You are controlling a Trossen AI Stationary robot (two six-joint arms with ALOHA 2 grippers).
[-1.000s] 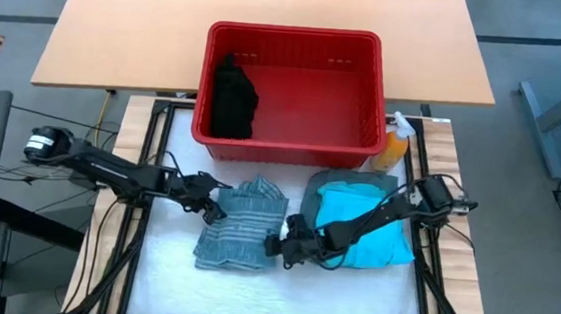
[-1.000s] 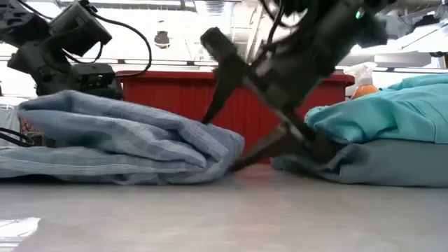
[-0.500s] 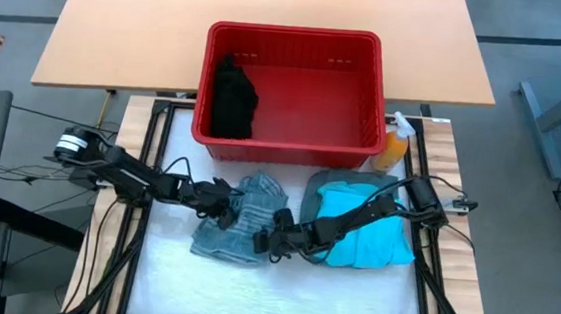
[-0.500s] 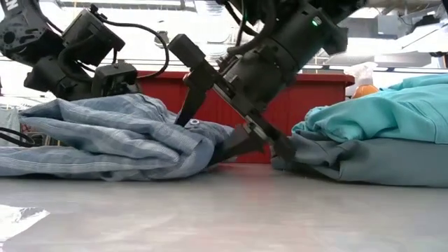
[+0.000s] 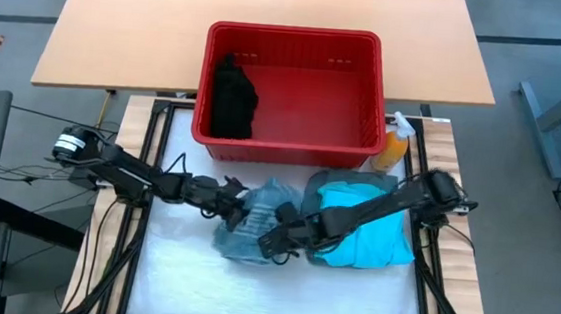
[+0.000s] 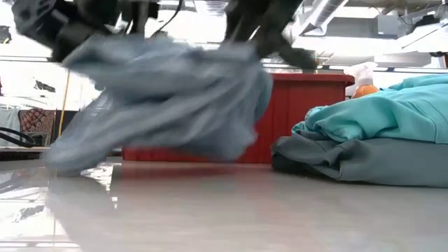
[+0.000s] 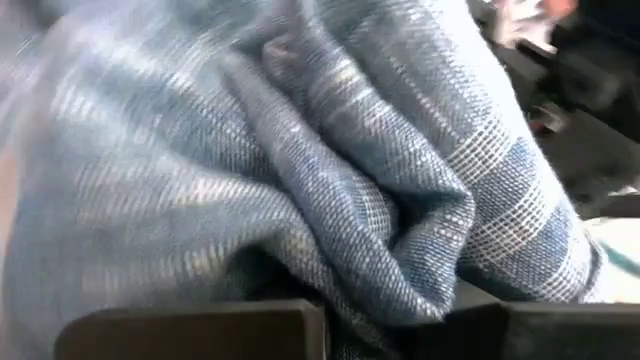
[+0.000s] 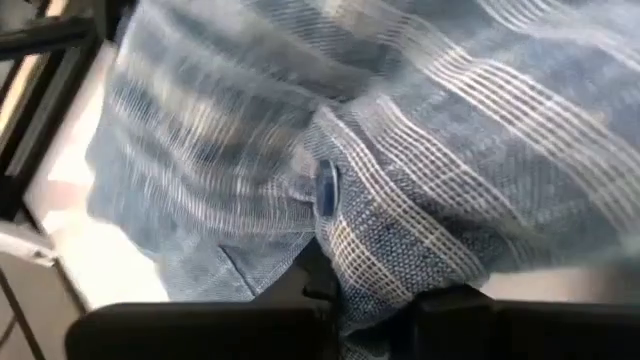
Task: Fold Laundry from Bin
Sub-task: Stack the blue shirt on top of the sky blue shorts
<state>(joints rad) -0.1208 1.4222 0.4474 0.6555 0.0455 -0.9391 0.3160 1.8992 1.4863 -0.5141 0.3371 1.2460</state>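
Glossy white tabletop (image 5: 171, 279): left gripper (image 5: 235, 199) and right gripper (image 5: 272, 239) each pinch crumpled woven striped cloth (image 5: 255, 220).

Bunched striped cloth (image 5: 255, 220) hangs before red bin (image 5: 291, 88).

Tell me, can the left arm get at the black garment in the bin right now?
Probably not yet. The left claw is shut on the striped cloth, shared with the right claw. The black garment lies uncovered in the bin, so dropping the cloth first frees it.
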